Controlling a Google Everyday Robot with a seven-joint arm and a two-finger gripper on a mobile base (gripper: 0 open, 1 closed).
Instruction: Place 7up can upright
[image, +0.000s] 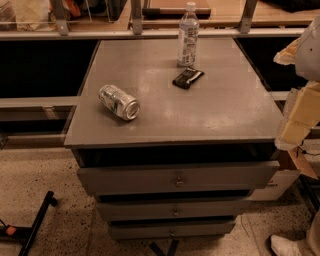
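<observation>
The 7up can (119, 102), silver with a green and white label, lies on its side on the left part of the grey cabinet top (210, 115), its shiny end facing the front right. My gripper (295, 125), a pale cream shape, hangs at the right edge of the view, beside the cabinet's right front corner and far from the can. It holds nothing that I can see.
A clear plastic water bottle (188, 36) stands upright at the back of the top. A small black packet (188, 78) lies in front of it. The cabinet has three drawers (175, 180), the top one slightly open. A black stand (35, 222) lies on the floor at left.
</observation>
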